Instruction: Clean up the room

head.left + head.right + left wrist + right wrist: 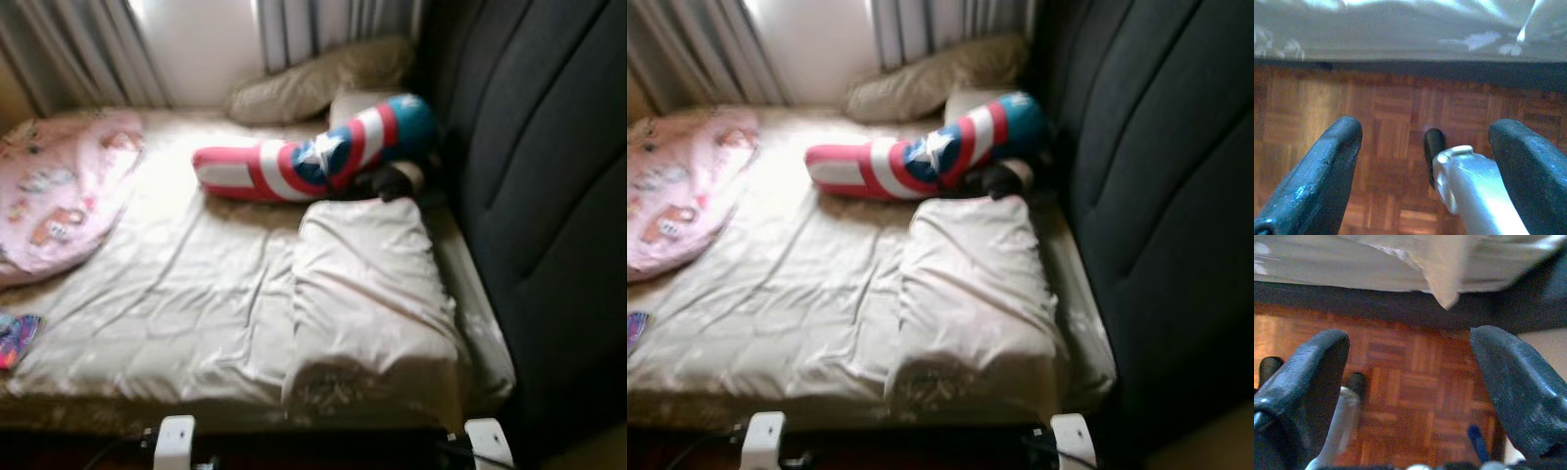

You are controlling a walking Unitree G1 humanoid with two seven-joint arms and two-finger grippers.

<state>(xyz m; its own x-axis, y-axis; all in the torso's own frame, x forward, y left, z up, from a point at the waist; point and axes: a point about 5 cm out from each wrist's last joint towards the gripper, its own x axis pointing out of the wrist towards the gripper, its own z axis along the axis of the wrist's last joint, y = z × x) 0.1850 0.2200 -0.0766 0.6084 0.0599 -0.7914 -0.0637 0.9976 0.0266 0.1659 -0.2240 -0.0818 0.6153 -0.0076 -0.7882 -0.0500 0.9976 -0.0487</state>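
In the eye views, a bed [196,323] with a cream sheet is seen, and on it, at the far end near the curtains [88,49], a red, white and blue star-marked bolster [313,157] is laid, with a cream pillow [367,294] just before it and a pink quilt [59,186] on the bed's left side; no writing can be read. In the left wrist view, the left gripper [1425,161] is held spread wide and empty above the parquet floor [1391,107] beside the bed's edge. In the right wrist view, the right gripper [1410,382] is likewise spread apart, nothing being touched, over the same floor under the bed's hanging sheet [1444,264].
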